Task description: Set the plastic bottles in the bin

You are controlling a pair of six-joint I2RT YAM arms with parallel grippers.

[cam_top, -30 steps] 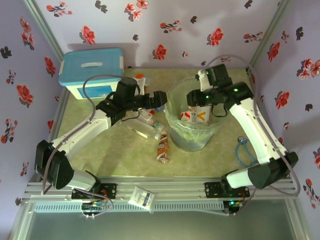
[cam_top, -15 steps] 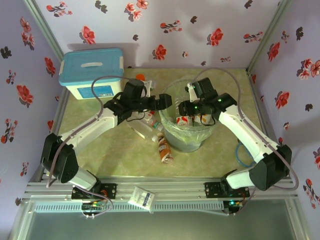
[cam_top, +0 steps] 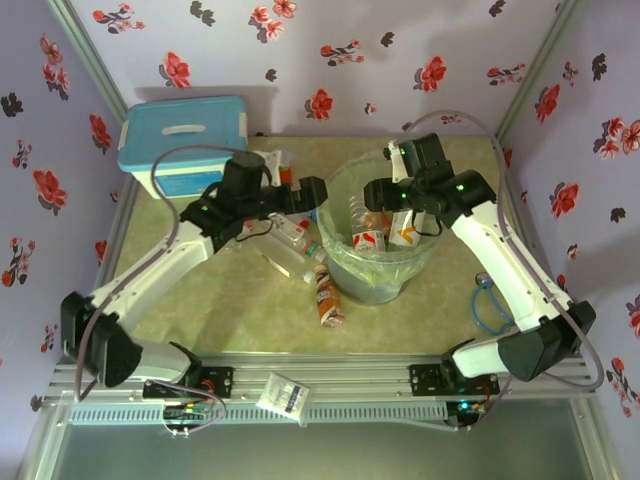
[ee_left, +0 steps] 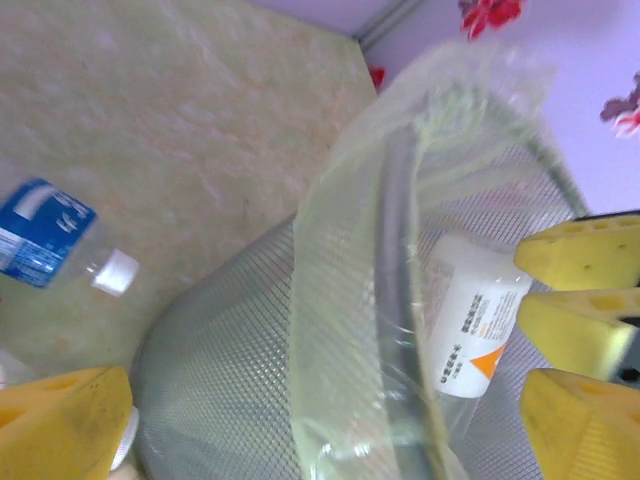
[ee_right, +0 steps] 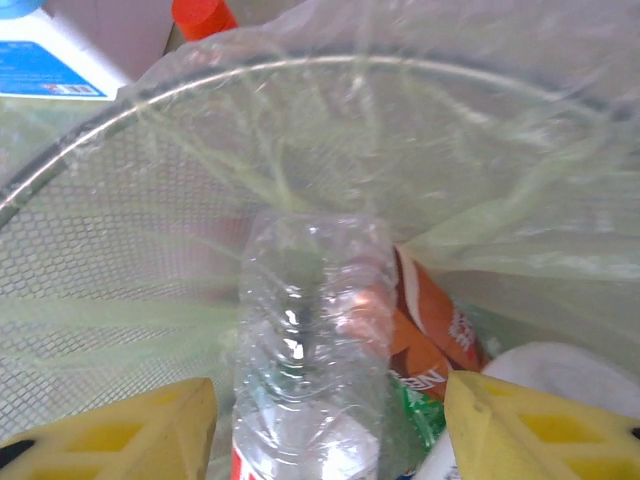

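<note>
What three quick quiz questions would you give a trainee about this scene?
1. True or false: no bottle is left outside the bin.
2. Which does the right tool hang over? A the bin; B bare tabletop; C the left arm's base.
3. Fill in: in the left wrist view, the white-capped bottle lying beside the bin has a ___ label.
Key: 1 false, an orange-label bottle lies outside it; 2 A; 3 blue.

bin (ee_left: 220, 340) mesh; liner (ee_left: 340, 250) glossy film; bottle (ee_right: 305, 330) clear crinkled plastic
</note>
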